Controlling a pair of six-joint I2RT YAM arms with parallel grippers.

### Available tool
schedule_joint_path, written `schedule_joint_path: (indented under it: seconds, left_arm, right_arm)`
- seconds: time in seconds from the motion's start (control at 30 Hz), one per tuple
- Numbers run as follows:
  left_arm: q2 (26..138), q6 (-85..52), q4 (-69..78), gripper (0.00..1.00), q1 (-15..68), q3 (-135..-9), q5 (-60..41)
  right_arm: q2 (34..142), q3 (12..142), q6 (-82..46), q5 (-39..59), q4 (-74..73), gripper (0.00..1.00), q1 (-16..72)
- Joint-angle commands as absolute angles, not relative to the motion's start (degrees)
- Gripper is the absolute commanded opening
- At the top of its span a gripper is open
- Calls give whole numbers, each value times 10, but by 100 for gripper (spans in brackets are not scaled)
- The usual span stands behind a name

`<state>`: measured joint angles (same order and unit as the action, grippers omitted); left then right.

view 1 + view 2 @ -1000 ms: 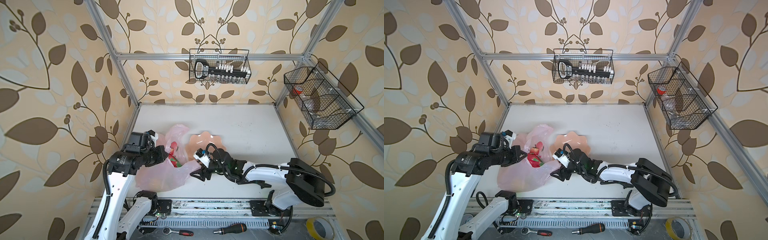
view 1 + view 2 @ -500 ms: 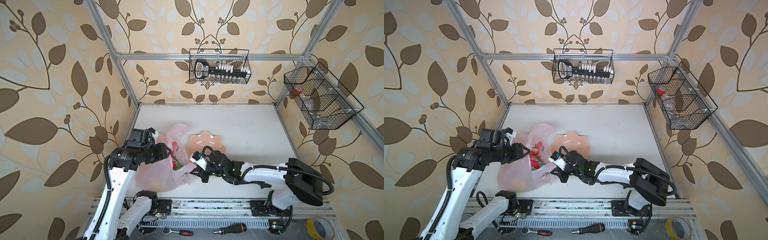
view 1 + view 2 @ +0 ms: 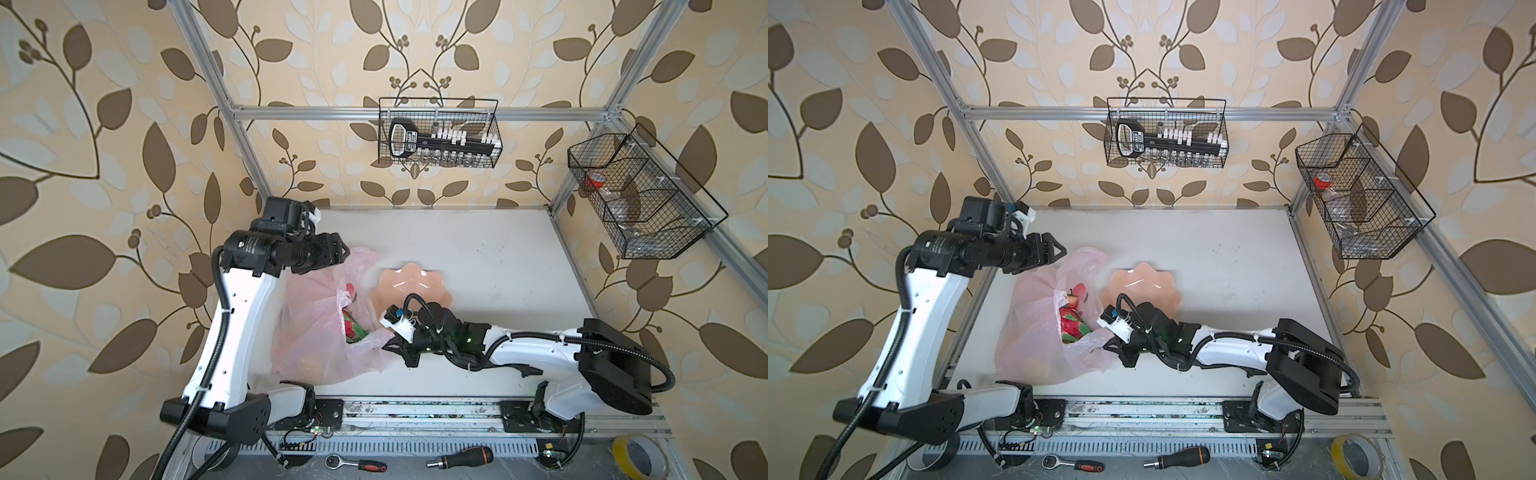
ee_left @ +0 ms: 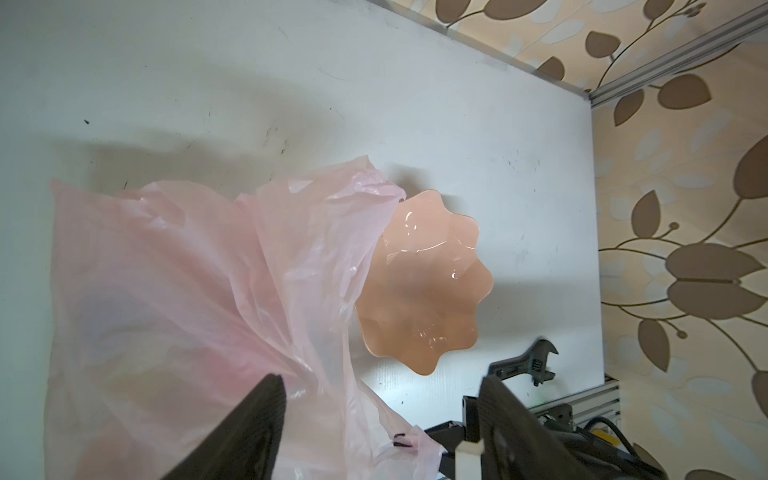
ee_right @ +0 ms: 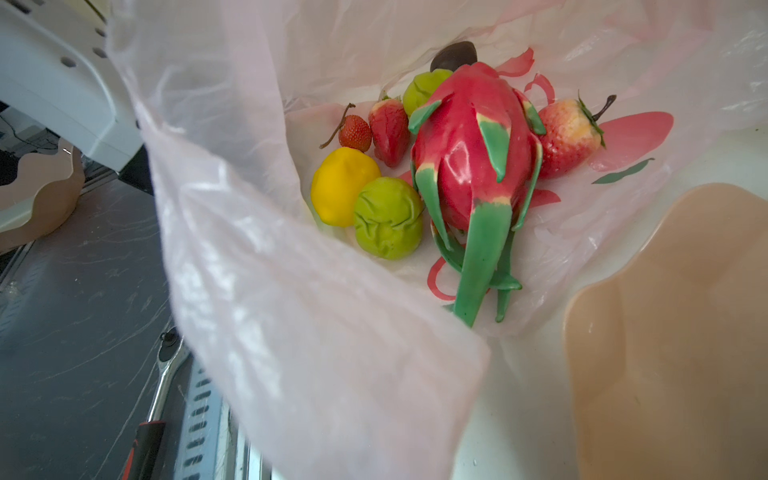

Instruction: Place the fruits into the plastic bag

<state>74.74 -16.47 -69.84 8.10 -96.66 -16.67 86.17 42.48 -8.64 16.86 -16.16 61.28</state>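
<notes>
The pale pink plastic bag (image 3: 320,328) lies at the table's left, its mouth toward the middle. In the right wrist view the fruits lie inside it: a dragon fruit (image 5: 469,158), strawberries (image 5: 388,131) (image 5: 567,139), two green pears (image 5: 388,222) (image 5: 424,89), a yellow fruit (image 5: 343,185) and a dark purple ball (image 5: 453,54). My right gripper (image 3: 388,345) is shut on the bag's near edge; the plastic hides its jaws in the wrist view. My left gripper (image 3: 343,253) (image 4: 380,415) hovers open above the bag's far side, holding nothing.
An empty peach-pink scalloped bowl (image 3: 411,282) sits just right of the bag, close behind my right wrist. Wire baskets hang on the back wall (image 3: 438,133) and right wall (image 3: 640,195). A ratchet (image 3: 357,462), a screwdriver (image 3: 461,457) and a tape roll (image 3: 638,457) lie below the front rail.
My left gripper opened, let go of the bag and rose toward the back. My right gripper closed on the bag's near edge.
</notes>
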Motion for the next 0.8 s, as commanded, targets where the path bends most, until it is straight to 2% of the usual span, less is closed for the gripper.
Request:
schedule_joint_path:
  seconds: [0.0,0.17,0.33,0.5,0.67,0.77]
  left_arm:
    - [794,-107,-720,77,96,-1006,-140]
    - [885,-52,-724,81,128,-1079,-109]
    - [980,29,-753,82,197,-1165,-8]
    - [1029,100,-758,83,240,-1156,29]
    - [1046,137,-755,84,247,-1126,83]
    - [1054,154,-736,85,251,-1100,150]
  right_arm:
    - [844,446,-59,167,-134,0,617]
    - [836,451,-54,171,-111,0,617]
    - [837,459,-50,178,-91,0,618]
    - [832,472,-39,176,-60,0,618]
    - [823,471,-33,175,-43,0,618]
    - [824,472,-35,173,-36,0,618]
